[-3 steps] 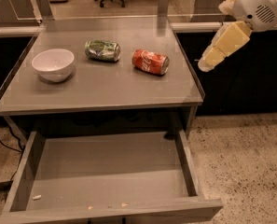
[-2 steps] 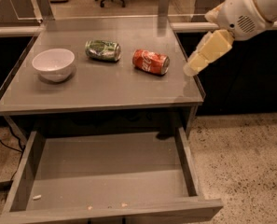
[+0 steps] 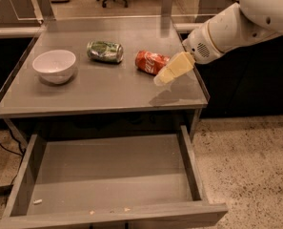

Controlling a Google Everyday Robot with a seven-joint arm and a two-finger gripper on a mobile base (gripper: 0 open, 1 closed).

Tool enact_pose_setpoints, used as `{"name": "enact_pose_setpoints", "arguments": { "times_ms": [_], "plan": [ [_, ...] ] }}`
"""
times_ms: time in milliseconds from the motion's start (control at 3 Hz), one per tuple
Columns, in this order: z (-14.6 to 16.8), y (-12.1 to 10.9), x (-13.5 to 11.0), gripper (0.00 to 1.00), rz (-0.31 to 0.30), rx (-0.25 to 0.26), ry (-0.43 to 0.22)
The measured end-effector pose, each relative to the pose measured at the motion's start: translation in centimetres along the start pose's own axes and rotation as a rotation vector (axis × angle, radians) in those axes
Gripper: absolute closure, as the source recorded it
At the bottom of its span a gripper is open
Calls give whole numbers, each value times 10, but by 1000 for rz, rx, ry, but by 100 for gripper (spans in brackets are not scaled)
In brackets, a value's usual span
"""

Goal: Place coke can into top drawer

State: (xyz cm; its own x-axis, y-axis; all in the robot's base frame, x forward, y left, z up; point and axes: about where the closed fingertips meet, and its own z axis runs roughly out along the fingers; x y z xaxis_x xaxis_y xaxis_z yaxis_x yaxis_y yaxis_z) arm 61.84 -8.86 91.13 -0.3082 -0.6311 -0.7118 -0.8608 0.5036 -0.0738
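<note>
Presently, gripper position: the gripper [image 3: 163,77] hangs over the right part of the table [image 3: 107,92], angled down and to the left, its tip just beside the right end of the coke can [image 3: 149,62].
Grip state: cannot tell from this view whether it is open or closed; it reads as one tapered yellowish piece.
Contact: not confirmed. Tip and can overlap in the view, and the gripper's reflection lies on the tabletop nearer than the can, so it appears to be above the surface.
Coke can: lying on its side on the table, right of centre, long axis running left to right; not held.
Arm: the white arm [image 3: 227,30] enters from the upper right, past the table's right edge.
Neighbours: a crushed green can [image 3: 105,51] lies just left of the coke can, apart from it; a white bowl [image 3: 54,66] stands well to the left.
Top drawer: the top drawer [image 3: 112,168] is pulled out below the table's near edge, with only a few small specks near its front wall.
Step in hand, judged: approach for the grasp.
Recommendation: close across the can's round body, not its ends, since a can on its side rolls easily. Come down squarely over its middle. Keep clear of the green can. After lifting, clear the table's near edge before lowering into the drawer.
</note>
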Motion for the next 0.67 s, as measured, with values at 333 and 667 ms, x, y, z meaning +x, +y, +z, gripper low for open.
{"name": "enact_pose_setpoints", "arguments": {
  "times_ms": [333, 667],
  "plan": [
    [0, 0, 0, 0, 0, 0, 0],
    [16, -6, -9, 0, -39, -3, 1]
  ]
}}
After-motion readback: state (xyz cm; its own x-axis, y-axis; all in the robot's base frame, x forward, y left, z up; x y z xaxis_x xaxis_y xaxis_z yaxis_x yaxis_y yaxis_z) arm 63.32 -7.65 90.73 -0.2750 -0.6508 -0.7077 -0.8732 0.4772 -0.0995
